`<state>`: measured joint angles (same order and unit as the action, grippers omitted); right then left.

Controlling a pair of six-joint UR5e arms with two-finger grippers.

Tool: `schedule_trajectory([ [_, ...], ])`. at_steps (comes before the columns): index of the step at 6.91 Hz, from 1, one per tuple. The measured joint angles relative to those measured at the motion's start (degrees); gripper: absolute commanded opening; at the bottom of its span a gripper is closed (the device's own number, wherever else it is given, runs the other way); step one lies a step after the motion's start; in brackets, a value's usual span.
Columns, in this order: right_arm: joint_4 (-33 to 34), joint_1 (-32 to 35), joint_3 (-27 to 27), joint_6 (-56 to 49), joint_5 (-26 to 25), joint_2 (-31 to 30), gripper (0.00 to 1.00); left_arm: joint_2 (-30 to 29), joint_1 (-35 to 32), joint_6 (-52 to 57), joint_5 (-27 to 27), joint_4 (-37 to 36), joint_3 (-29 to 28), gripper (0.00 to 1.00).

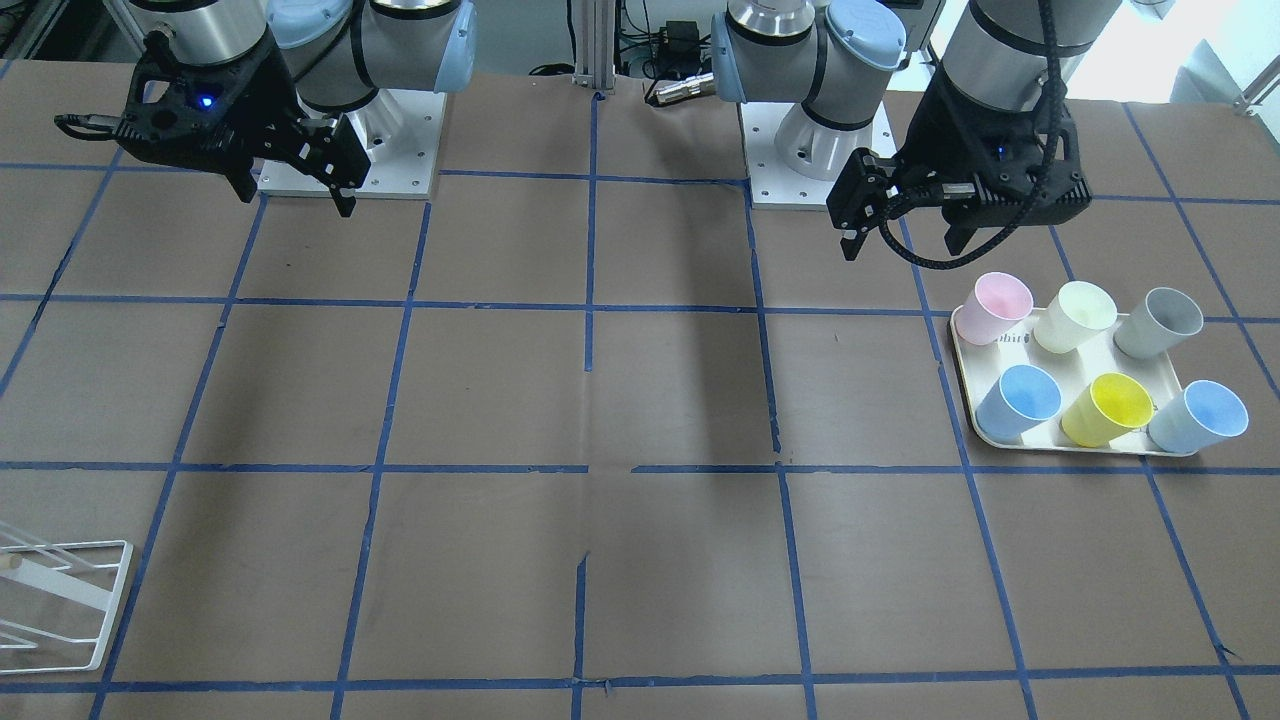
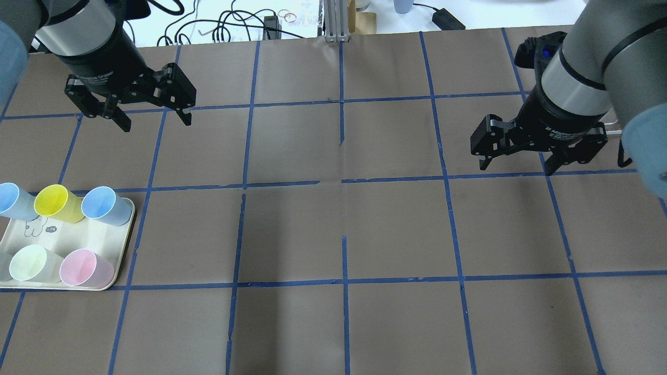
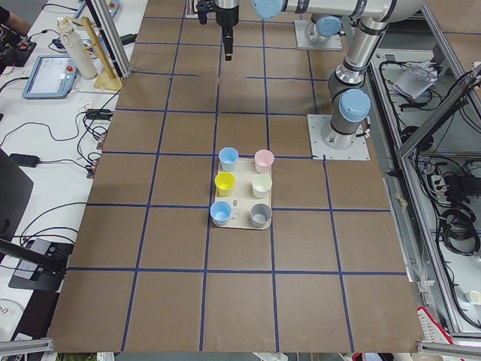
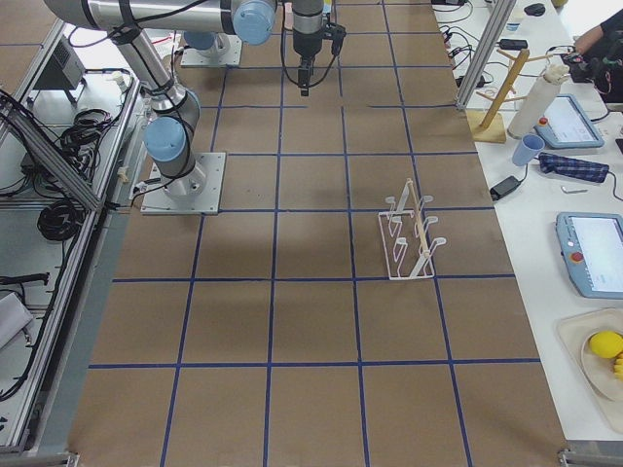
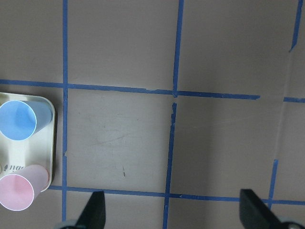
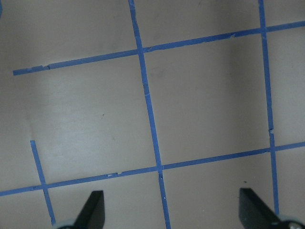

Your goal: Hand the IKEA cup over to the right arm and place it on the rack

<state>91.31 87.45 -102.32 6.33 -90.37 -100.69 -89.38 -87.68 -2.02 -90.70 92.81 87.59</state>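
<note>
The bright yellow IKEA cup (image 1: 1105,408) stands upright in the front row of a cream tray (image 1: 962,340), between two blue cups; it also shows in the overhead view (image 2: 54,203) and the exterior left view (image 3: 225,182). My left gripper (image 2: 156,125) (image 1: 900,245) hangs open and empty above the table, behind the tray and apart from it. My right gripper (image 2: 515,167) (image 1: 295,200) is open and empty on the other side. The white wire rack (image 4: 409,238) (image 1: 60,600) stands on the table's far right part. The left wrist view shows open fingertips (image 5: 97,210) over bare table.
The tray (image 2: 68,237) also holds a pink cup (image 2: 86,268), a pale cream cup (image 2: 28,263), a grey cup (image 1: 1160,322) and two blue cups (image 2: 104,204). Blue tape lines grid the brown table. Operators' gear lies on side benches beyond the table edge.
</note>
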Motion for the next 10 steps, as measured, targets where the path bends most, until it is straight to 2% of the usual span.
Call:
schedule_trajectory([
  [3, -0.58, 0.0, -0.31, 0.1, 0.2, -1.36, 1.0, -0.07, 0.45, 1.51, -0.22, -0.01, 0.18, 1.0],
  [4, -0.63, 0.0, -0.33, 0.2, 0.35, -1.51, 1.0, -0.26, 1.68, 6.18, -0.47, -0.14, 0.28, 1.0],
  [7, -0.49, -0.14, -0.37, 0.13, 0.21, -1.38, 1.0, -3.56, 15.11, 24.54, -0.14, -0.6, 0.32, 1.0],
  [10, -0.57, -0.26, -0.34, 0.26, 0.44, -1.49, 1.0, -12.99, 28.31, 49.47, -0.29, -8.84, 0.06, 1.0],
])
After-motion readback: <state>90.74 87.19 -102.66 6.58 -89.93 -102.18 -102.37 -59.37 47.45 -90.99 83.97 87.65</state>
